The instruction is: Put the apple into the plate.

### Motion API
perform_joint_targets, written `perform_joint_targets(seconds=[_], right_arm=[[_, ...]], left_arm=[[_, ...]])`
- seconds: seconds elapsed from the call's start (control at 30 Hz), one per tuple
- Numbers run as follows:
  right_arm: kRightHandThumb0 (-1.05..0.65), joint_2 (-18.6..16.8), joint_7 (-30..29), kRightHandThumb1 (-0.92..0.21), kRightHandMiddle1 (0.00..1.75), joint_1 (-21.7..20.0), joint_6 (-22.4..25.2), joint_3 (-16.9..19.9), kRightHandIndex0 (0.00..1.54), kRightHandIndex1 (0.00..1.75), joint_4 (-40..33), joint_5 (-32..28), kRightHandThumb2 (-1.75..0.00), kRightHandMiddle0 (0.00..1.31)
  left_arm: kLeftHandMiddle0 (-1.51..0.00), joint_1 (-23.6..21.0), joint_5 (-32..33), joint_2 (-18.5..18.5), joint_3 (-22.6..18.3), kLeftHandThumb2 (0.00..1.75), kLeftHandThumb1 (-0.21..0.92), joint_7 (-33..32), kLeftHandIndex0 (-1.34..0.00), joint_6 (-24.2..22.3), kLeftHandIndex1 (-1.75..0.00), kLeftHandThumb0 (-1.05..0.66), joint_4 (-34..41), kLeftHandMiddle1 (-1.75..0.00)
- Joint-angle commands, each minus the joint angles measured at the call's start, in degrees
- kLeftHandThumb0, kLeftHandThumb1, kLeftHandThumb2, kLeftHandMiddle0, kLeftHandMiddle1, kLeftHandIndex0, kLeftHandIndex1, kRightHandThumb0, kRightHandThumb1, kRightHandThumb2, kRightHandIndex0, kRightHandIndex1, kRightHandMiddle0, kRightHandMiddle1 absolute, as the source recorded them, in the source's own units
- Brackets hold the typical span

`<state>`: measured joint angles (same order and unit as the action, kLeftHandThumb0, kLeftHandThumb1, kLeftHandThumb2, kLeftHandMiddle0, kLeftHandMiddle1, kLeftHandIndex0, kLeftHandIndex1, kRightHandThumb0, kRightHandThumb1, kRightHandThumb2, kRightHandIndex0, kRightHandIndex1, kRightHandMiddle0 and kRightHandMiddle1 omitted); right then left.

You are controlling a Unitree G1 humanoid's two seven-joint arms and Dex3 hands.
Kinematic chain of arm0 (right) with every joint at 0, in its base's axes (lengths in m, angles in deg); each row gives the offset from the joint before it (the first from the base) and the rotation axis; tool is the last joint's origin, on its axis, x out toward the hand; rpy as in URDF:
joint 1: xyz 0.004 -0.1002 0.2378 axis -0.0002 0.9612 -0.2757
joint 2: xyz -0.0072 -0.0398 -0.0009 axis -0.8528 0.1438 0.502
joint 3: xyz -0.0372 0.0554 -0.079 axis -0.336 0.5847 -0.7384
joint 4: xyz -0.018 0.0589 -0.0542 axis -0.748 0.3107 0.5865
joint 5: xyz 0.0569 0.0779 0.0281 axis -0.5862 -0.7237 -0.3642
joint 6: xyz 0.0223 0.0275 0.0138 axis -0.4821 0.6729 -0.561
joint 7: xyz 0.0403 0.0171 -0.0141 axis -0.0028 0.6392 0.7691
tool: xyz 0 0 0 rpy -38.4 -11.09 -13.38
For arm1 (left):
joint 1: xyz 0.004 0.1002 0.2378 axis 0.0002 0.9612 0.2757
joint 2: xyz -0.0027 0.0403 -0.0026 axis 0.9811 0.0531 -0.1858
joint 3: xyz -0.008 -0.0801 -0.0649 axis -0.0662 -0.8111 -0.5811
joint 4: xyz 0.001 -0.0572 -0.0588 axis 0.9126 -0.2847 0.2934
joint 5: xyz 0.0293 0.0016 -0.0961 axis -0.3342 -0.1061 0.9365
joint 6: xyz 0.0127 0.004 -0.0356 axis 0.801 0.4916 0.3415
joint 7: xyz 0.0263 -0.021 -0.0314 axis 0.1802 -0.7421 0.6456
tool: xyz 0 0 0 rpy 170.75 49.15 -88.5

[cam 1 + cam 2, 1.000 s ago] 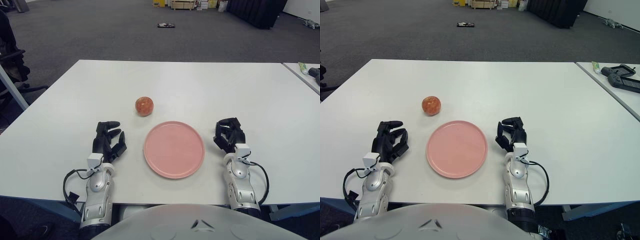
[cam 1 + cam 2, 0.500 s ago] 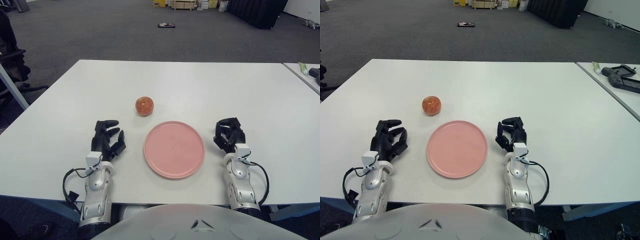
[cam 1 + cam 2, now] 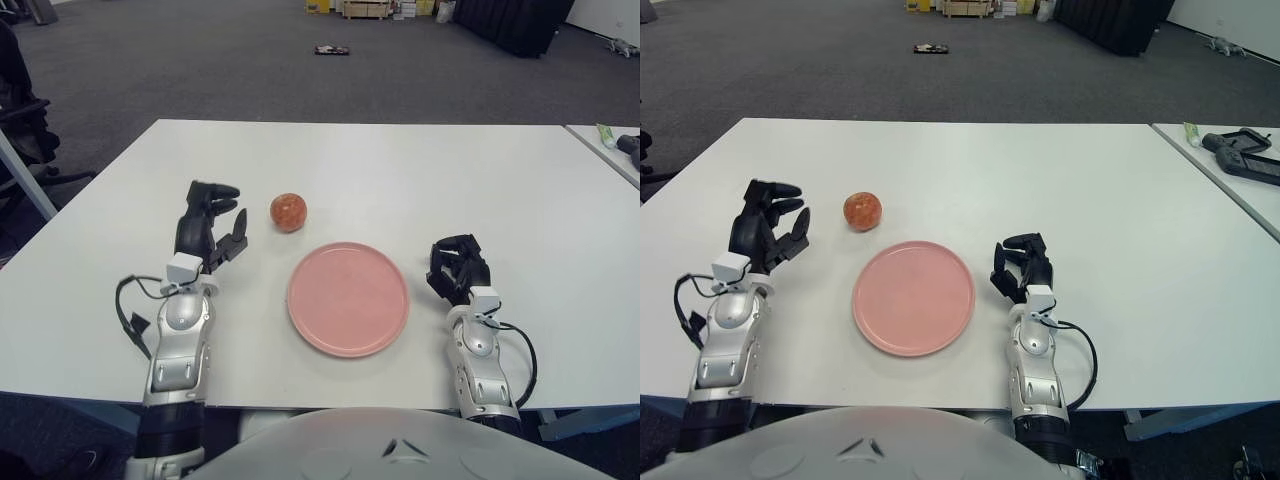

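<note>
While the apple (image 3: 288, 212) sits on the bench (image 3: 400, 170) just beyond the plate (image 3: 348, 298), the left hand (image 3: 207, 228) hovers left of it, fingers spread, empty. Right hand (image 3: 459, 268) rests right of the plate, fingers curled, empty.

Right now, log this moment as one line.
left hand: open, beside apple, apart | right hand: parked right of plate | apple: on table, not in plate
</note>
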<state>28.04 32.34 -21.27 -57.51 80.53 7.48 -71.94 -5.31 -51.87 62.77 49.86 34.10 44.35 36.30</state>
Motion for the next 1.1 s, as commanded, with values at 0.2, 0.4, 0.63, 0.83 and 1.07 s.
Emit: perform_joint_targets(seconds=[0.2, 0.4, 0.63, 0.83, 1.07], right_arm=[[-0.38, 0.2, -1.2, -0.71, 1.75, -1.8, -0.4, 0.2, 0.54, 1.37, 1.1, 1.1, -0.82, 0.32], [-0.38, -0.6, -1.4, -0.70, 1.75, -1.3, -0.3, 0.3, 0.54, 1.37, 0.1, 0.6, -0.83, 0.32], [-0.38, -0.3, -0.9, -0.70, 1.75, -1.2, 0.0, 0.4, 0.54, 1.35, -0.2, 0.1, -0.83, 0.32], [-0.38, -0.1, -0.5, -0.70, 1.75, -1.2, -0.3, 0.6, 0.55, 1.34, -0.2, -0.2, -0.84, 0.32], [-0.38, 0.0, 0.1, -0.70, 1.75, -1.1, -0.7, 0.8, 0.56, 1.35, -0.5, -0.3, -0.84, 0.33]], left_arm=[[-0.01, -9.2, -14.0, 11.9, 3.6, 0.78, 0.66, 2.2, -0.01, 1.2, -0.80, -0.78, -7.8, -0.55], [0.00, -15.2, -17.6, 14.7, 6.7, 0.65, 0.70, 2.7, 0.00, 3.2, -0.45, -0.94, -15.4, -0.22], [0.00, -19.2, -18.8, 15.4, 9.7, 0.60, 0.69, 3.8, 0.00, 4.6, -0.31, -1.02, -19.9, -0.04], [0.00, -22.4, -19.6, 16.4, 12.4, 0.64, 0.61, 6.2, 0.00, 6.0, -0.15, -1.01, -22.6, 0.00], [0.00, -27.5, -19.3, 16.5, 15.2, 0.74, 0.50, 8.9, 0.00, 8.8, -0.09, -0.95, -32.2, 0.00]])
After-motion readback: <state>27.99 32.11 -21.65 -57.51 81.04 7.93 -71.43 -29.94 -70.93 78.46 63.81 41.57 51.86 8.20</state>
